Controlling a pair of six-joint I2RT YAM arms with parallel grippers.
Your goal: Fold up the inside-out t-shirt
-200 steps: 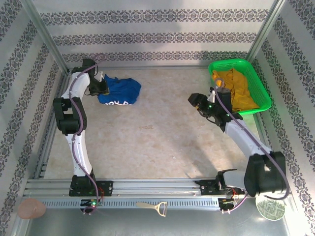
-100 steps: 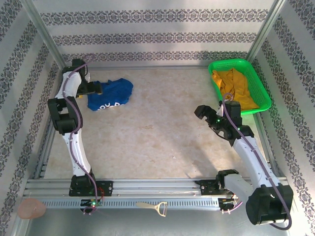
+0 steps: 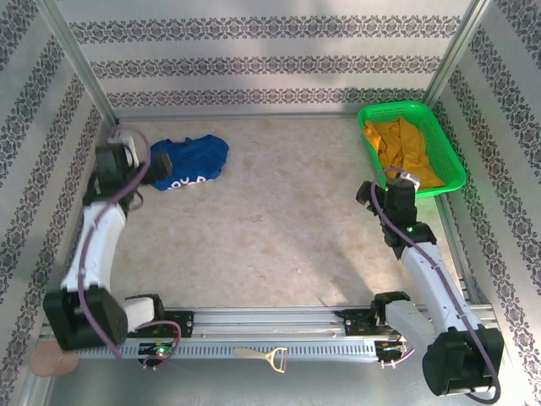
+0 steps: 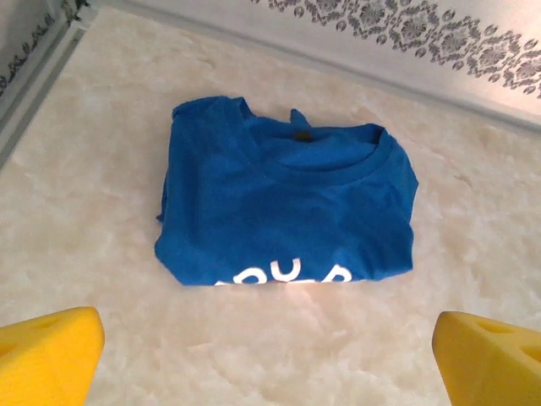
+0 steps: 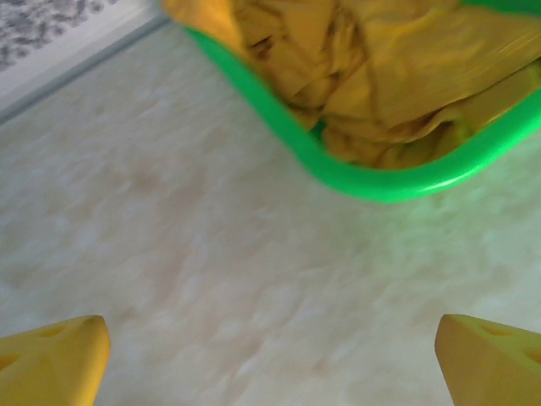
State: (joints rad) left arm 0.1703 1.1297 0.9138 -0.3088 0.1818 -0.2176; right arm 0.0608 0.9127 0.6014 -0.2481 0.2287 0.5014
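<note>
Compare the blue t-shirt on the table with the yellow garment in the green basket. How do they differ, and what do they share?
Colour: the blue t-shirt is royal blue with white letters; the yellow garment is plain mustard. Place: the t-shirt lies on the bare table, the garment in the green basket. Shape: the t-shirt is a flat, compact packet; the garment is a crumpled heap. Both are cloth.

Royal-blue t-shirt [image 4: 287,211], folded into a compact rectangle, white lettering along one edge, flat at far-left worktop [image 3: 279,228] corner.
</note>
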